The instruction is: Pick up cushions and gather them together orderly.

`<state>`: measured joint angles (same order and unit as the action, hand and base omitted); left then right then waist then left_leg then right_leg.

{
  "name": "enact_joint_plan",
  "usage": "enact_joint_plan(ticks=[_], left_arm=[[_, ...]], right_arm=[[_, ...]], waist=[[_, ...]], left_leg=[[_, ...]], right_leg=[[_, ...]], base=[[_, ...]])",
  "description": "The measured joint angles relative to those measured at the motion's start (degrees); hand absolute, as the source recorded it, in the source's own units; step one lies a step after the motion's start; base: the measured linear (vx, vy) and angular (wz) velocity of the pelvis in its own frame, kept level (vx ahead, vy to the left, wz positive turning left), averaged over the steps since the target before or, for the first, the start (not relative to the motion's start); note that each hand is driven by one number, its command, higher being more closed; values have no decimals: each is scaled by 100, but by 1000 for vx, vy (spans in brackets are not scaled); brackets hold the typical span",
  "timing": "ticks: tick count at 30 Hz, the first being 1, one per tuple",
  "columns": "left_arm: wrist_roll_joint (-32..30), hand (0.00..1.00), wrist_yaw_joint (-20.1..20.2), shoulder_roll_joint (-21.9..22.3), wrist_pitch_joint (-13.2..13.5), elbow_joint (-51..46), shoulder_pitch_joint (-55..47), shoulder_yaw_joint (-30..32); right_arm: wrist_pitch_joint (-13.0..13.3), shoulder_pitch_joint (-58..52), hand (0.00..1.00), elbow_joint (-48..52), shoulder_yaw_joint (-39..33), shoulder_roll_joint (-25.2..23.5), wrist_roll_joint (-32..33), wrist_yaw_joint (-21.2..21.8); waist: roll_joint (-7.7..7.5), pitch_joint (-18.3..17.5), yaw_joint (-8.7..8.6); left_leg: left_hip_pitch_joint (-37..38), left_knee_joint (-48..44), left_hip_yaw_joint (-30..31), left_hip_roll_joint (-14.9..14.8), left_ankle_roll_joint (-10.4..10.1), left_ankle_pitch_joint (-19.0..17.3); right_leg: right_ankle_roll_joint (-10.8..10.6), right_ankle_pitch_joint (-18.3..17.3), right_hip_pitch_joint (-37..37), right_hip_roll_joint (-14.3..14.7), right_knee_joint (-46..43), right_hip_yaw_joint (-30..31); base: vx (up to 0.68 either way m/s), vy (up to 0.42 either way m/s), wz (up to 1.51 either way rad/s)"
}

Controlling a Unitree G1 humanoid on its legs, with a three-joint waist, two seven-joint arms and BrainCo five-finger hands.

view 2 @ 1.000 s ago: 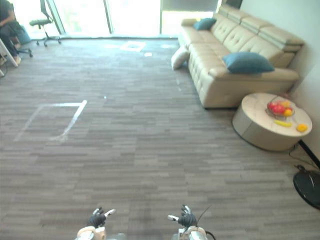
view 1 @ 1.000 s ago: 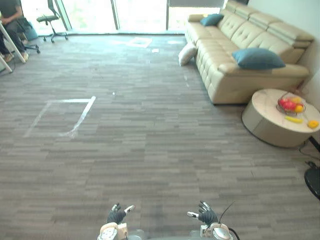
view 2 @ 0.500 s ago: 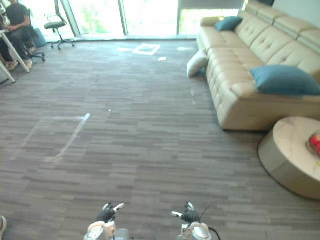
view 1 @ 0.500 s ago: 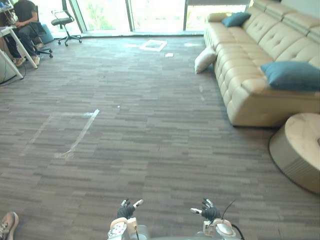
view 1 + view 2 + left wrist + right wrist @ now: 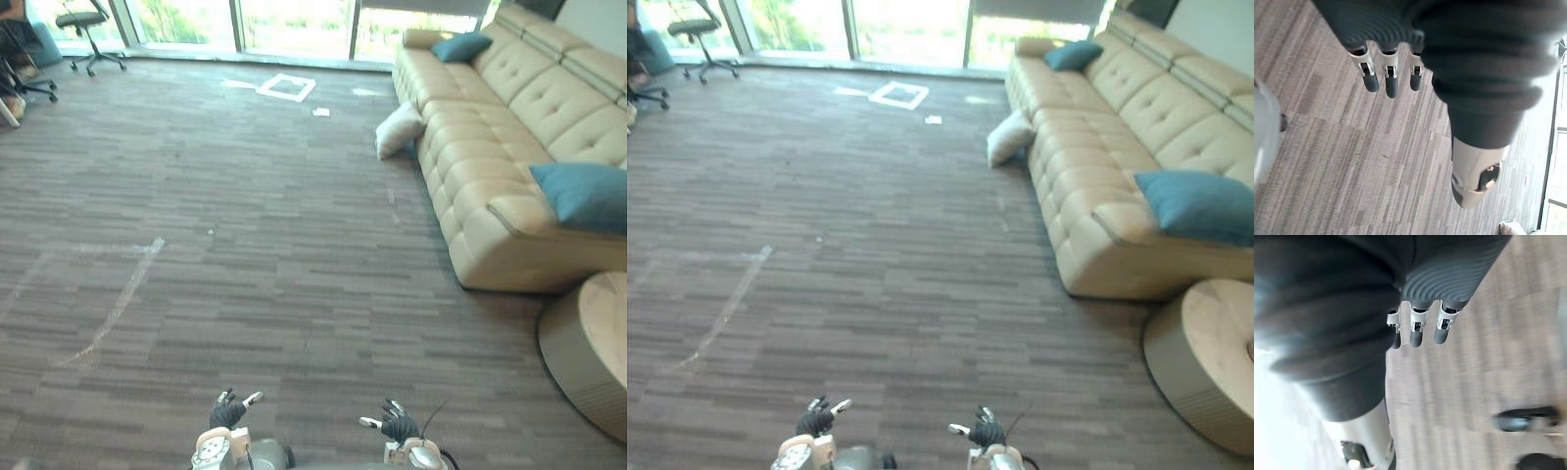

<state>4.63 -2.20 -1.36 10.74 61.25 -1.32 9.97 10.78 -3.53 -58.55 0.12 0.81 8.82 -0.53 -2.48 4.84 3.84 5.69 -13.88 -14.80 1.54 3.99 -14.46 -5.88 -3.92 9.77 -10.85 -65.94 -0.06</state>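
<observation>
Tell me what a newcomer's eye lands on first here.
First, the long beige sofa down the room's right side, with the far teal cushion at its window end and the near teal cushion on its closest seat. Next, the white cushion on the floor against the sofa's front. The left hand and right hand hang open and empty, far from all three.

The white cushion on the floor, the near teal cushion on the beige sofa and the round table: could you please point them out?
White cushion (image 5: 400, 129), left eye view, its middle.
Near teal cushion (image 5: 586, 196), left eye view, its top face.
Round table (image 5: 1168, 364), right eye view, its side wall.
</observation>
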Motion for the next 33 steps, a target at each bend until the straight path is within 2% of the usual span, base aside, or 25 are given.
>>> enact_joint_plan(ticks=[2,4,6,7,8,9,10,12,13,14,15,16,17,19,21,23,24,25,26,28,29,30,31,32,33], left_arm=[[-1,0,7,25,-24,120,32,-103],[-2,0,8,68,-39,161,80,-148],[-13,0,11,129,-35,141,130,-244],[-13,0,10,159,-36,146,126,-239],[-17,0,8,261,-41,194,112,-194],[-70,0,20,345,-36,274,131,-194],[-132,0,41,411,-39,275,102,-203],[-175,0,54,450,-32,268,118,-192],[-181,0,127,459,-31,239,116,-18],[-181,0,129,459,-25,222,90,50],[-138,0,127,449,-19,107,103,215],[-110,0,126,428,-15,60,103,238],[-96,0,120,353,-11,-69,96,254],[-74,0,120,268,18,-210,33,248],[-57,0,114,252,39,-347,-11,267],[-43,0,91,255,82,-374,-48,390],[-32,0,80,231,96,-387,-78,419],[-6,0,61,77,106,-372,-97,442],[3,0,-7,29,101,-332,-60,480],[1,0,-4,-34,86,-301,-50,459],[1,0,-8,-68,53,-193,-53,371],[1,0,-5,-62,43,-185,-62,317],[0,0,-5,-67,15,-127,-55,163],[1,0,-1,-69,-5,-34,-12,42],[1,0,-1,-69,-5,-29,-9,28]], right_arm=[[98,-11,0,148,-59,23,5,10],[122,10,0,144,-202,28,6,30],[143,93,0,131,-219,32,10,41],[145,103,0,130,-220,43,9,41],[145,119,0,137,-211,142,8,45],[97,220,0,61,-215,234,2,36],[56,328,0,-47,-218,273,-10,36],[14,361,0,-93,-218,299,-26,43],[0,334,0,-86,-175,275,-38,50],[-3,344,0,-91,-146,266,-37,49],[-16,390,0,-105,-126,186,-36,43],[-24,384,0,-116,-116,153,-35,42],[-58,343,0,-165,-15,64,1,39],[-64,351,0,-205,10,-14,12,38],[-61,397,0,-175,15,-29,21,0],[-62,392,0,-153,45,-33,17,-54],[-66,367,0,-159,91,-49,14,-61],[-66,353,0,-220,141,-132,9,-64],[-62,346,0,-238,212,-164,6,-52],[-63,354,0,-252,203,-198,5,-52],[-58,235,0,-248,184,-202,1,-49],[-57,215,0,-241,183,-184,-2,-46],[-50,167,0,-202,186,-169,-15,-34],[-31,49,0,-44,188,-156,-60,-1],[-26,48,0,-29,188,-150,-64,1]], waist=[[13,26,-134],[17,25,-151],[-13,29,-160],[-15,31,-169],[143,6,-213],[343,-23,-209],[392,3,-204],[493,25,-201],[584,26,-211],[604,52,-179],[668,183,-134],[642,210,-121],[537,264,-48],[412,264,-23],[409,265,13],[398,241,64],[323,186,143],[100,18,178],[-79,-88,174],[-151,-83,182],[-184,-81,175],[-157,-67,165],[-77,-13,122],[-79,-2,-38],[-66,0,-44]], left_leg=[[659,433,313,-72,6,-181],[913,527,495,-162,-70,-356],[1224,723,756,-236,-263,-633],[1325,790,782,-223,-263,-688],[1521,886,858,-337,-226,-779],[1666,815,926,-491,-354,-630],[1604,409,1082,-513,-482,-356],[1337,-521,1231,-608,-621,-68],[636,-2163,1469,-736,-1279,536],[217,-3045,1581,-809,-1626,943],[-645,-4653,1400,-1084,-1511,919],[-809,-4875,1315,-1132,-1375,837],[-1263,-5035,958,-1250,-973,584],[-1798,-4616,480,-1354,-745,285],[-2278,-3133,13,-1408,-616,158],[-2419,-967,10,-1197,-687,677],[-2406,-927,72,-1104,-786,1209],[-2452,-988,-42,-831,-729,995],[-2533,-1424,-204,-814,-411,753],[-2343,-1538,-268,-706,-249,647],[-1810,-1287,-346,-500,-117,489],[-1580,-1164,-343,-449,-129,410],[-1107,-874,-314,-315,-200,221],[-516,-517,-228,-155,-153,171],[-470,-489,-224,-154,-150,169]], right_leg=[[231,-598,732,121,637,-598],[297,-682,964,174,1647,-949],[289,-174,1047,207,4294,-1449],[339,13,1091,218,4608,-1482],[554,467,1126,337,4428,-1409],[738,109,1180,425,3909,-1413],[887,-195,1172,343,3484,-1473],[890,-482,897,416,3447,-1524],[891,-665,479,559,3741,-1586],[898,-731,269,628,3888,-1621],[960,-891,-396,841,4287,-1564],[991,-947,-591,863,4396,-1542],[953,-1039,-1169,851,4757,-1496],[860,-1126,-1707,774,5132,-1385],[637,-1224,-2152,672,5499,-1201],[395,-1440,-2514,520,5783,-996],[301,-1531,-2582,420,5856,-850],[426,-1538,-2585,202,5925,-654],[320,-1093,-2423,29,5582,-240],[112,-806,-2319,-82,5001,-31],[-106,-242,-1848,-215,3552,179],[-197,109,-1586,-233,2945,265],[-261,364,-947,-225,1438,417],[-224,139,-248,-176,278,335],[-212,112,-207,-167,244,313]], base=[[486,-29,70],[401,-84,62],[489,-175,57],[633,-226,45],[828,-226,27],[834,-225,26],[830,-230,18],[627,-223,10],[565,-176,4],[814,-164,-7],[644,-74,-15],[714,-52,-26],[500,-28,-27],[544,11,-40],[568,120,-48],[571,258,-52],[647,314,-63],[844,350,-44],[712,281,-21],[666,331,-8],[589,319,-8],[672,332,-2],[604,214,23],[498,165,27],[481,120,24]])
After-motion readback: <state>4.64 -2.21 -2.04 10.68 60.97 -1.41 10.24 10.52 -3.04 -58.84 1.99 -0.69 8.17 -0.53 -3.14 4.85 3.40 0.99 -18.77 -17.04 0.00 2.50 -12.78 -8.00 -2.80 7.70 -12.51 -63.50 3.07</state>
